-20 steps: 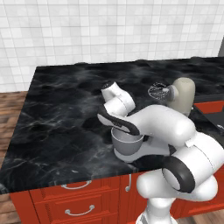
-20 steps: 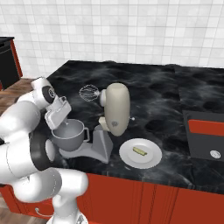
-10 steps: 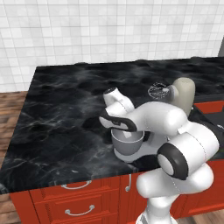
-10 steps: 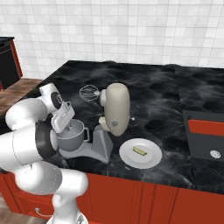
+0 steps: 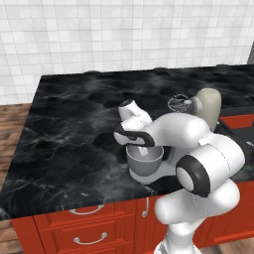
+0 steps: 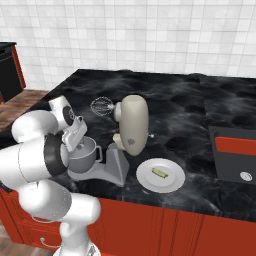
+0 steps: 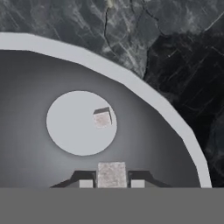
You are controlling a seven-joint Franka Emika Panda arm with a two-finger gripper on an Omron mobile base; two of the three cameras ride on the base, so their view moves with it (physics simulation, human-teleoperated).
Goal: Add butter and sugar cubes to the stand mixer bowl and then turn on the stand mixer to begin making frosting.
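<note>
End effector (image 5: 144, 153) hangs just over the mouth of the stand mixer bowl (image 5: 145, 166) in the left base view, the white arm bent across in front of the stand mixer (image 5: 206, 106), whose beige head is tilted back with the wire whisk (image 5: 179, 102) raised clear of the bowl; all of it stands on the black marbled worktop (image 5: 69, 129). In the right base view the bowl (image 6: 85, 152) sits on the mixer's grey base (image 6: 107, 172), with the end effector (image 6: 75, 142) above its rim, and just to the right of the base a white plate (image 6: 161, 175) carries the butter (image 6: 160, 173), a small pale yellow stick. In the hand view the camera looks straight down into the bowl (image 7: 144, 94): one sugar cube (image 7: 102, 118) lies on the flat bottom, while a second sugar cube (image 7: 111, 174) sits pinched between the two dark fingertips (image 7: 85, 180), which are drawn narrow around it.
</note>
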